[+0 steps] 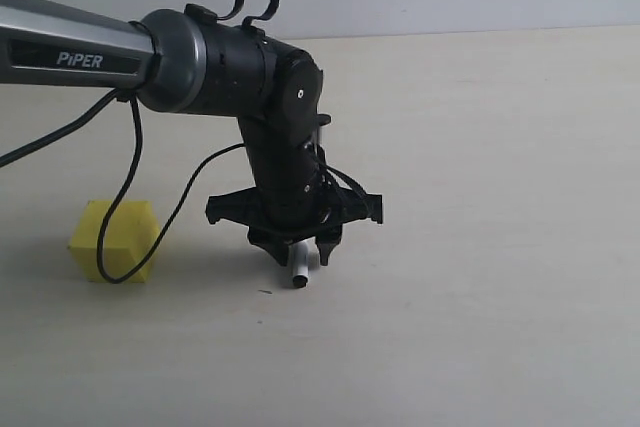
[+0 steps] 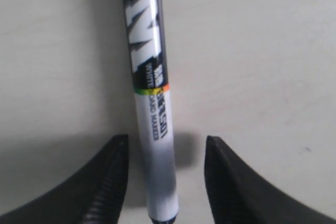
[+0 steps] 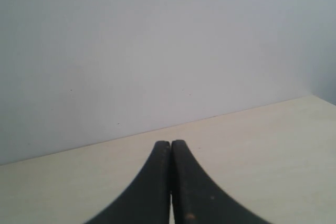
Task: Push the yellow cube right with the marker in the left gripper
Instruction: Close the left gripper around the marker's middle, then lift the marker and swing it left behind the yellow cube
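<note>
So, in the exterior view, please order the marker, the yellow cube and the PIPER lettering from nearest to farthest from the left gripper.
1. The marker: held in the left gripper itself.
2. The yellow cube: off to the gripper's left.
3. The PIPER lettering: farthest, upper left.

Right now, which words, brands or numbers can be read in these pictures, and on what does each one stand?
"PiPER": white letters on a dark strip on the grey arm, exterior view.
"M" (it looks so): large white letter on the black label of the marker, left wrist view.
Small print lower on the marker: too blurred to read with certainty.
Right wrist view: no text.
</note>
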